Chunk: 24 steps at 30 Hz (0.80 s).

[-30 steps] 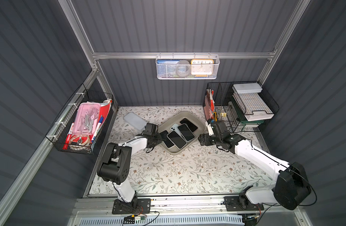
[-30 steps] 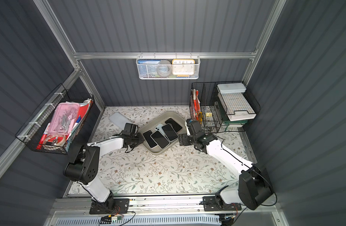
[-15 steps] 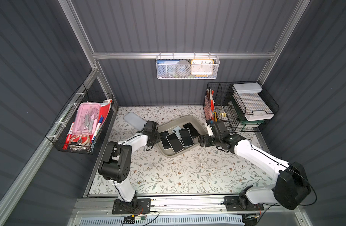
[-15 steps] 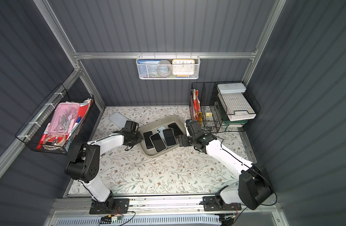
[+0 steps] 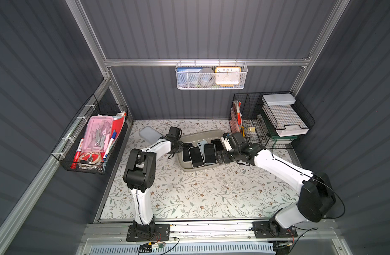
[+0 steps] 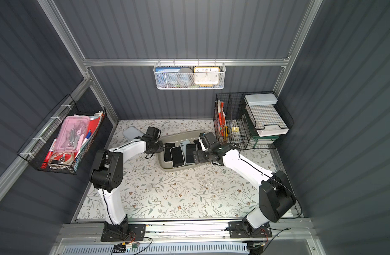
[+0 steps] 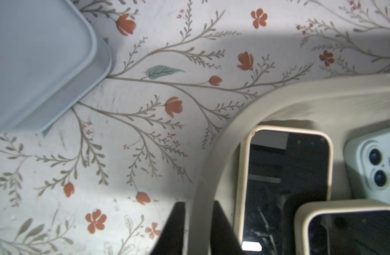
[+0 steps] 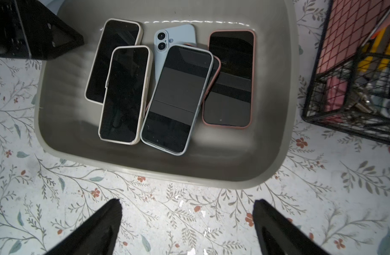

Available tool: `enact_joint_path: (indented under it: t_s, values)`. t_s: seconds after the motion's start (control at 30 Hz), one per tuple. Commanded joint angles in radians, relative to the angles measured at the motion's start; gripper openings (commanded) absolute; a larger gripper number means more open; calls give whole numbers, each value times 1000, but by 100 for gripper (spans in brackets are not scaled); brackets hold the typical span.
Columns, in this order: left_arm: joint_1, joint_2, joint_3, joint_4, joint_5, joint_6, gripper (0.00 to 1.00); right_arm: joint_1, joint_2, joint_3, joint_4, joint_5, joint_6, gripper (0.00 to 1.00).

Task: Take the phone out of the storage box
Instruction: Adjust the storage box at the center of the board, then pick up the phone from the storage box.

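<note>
- Phones, several overlapping, lie in box near table's back edge, centre.
- Left gripper: jaws straddle box rim, slightly parted.
- Right gripper: jaws spread wide, beside box.
- Likely stiff, slick, breakable; pinch topmost blue-cased phone across long edges.

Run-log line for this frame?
left gripper astride storage box rim, grip unclear | right gripper open, empty | phones in box
</note>
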<state>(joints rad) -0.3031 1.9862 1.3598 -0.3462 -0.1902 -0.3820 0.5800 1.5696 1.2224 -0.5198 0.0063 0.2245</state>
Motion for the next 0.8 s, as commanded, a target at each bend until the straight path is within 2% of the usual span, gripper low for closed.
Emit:
enact_joint_path:
  t_s: [0.0, 0.1, 0.23, 0.47, 0.77]
  values:
    - [1, -36, 0, -21, -8, 26, 45, 15, 76, 81, -59, 31, 56, 99]
    - [-1, -78, -8, -28, 17, 28, 59, 23, 168, 165, -95, 46, 103, 99]
    - [-1, -171, -38, -48, 10, 19, 70, 42, 266, 244, -95, 95, 170, 99]
    - [-1, -326, -131, -61, 9, 3, 72, 55, 427, 368, -108, 161, 238, 96]
    - [-1, -440, -229, -51, 28, -17, 73, 57, 557, 493, -165, 177, 263, 99]
